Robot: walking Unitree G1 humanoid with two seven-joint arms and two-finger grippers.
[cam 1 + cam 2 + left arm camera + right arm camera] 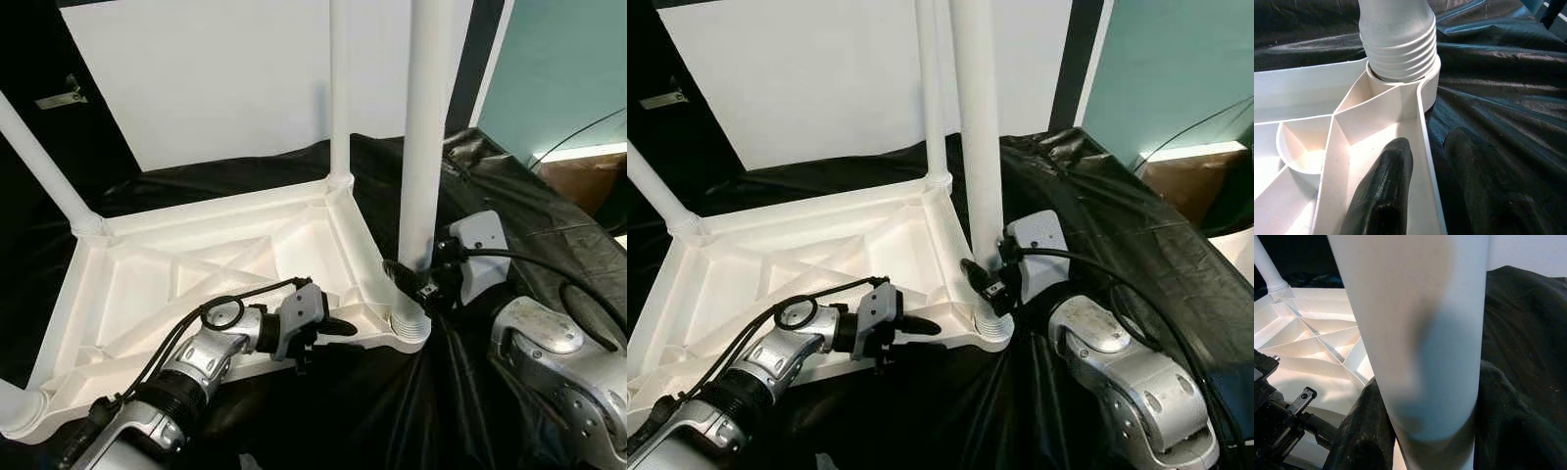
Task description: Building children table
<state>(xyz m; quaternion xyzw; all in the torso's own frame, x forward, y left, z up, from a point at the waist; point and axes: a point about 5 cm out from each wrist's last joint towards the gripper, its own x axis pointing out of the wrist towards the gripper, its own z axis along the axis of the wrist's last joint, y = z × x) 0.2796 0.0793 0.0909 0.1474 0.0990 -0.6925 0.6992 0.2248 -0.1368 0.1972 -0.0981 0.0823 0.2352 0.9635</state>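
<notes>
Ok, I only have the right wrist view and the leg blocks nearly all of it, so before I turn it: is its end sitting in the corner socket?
Observer: Yes. The leg stands upright with its threaded end in the corner socket, and several thread ridges show above the socket. The right gripper is shut on the leg just above it.
Operator: Where is my other gripper?
Observer: The left gripper is low beside that same corner and open. One finger is inside the tabletop rim and the other is outside it, over the black cloth.
</notes>
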